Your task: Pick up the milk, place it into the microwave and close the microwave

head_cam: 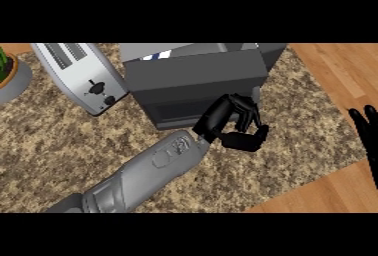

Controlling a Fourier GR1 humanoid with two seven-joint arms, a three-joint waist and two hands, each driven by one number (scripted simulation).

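Left hand (235,125) is up against the front right corner of the microwave (193,80) — fingers curled, nothing in its grasp that I can see. A sliver of blue and white, the milk (156,56), peeks out behind the microwave's top edge. Toaster (83,75) lies just left. Right hand (366,134) rests open at the right edge — fingers up.

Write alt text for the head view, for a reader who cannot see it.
The robot's left hand, fingers curled, sits at the right front corner of a dark grey microwave on a speckled counter. A silver toaster stands to the microwave's left. The right hand rests open at the view's right edge.
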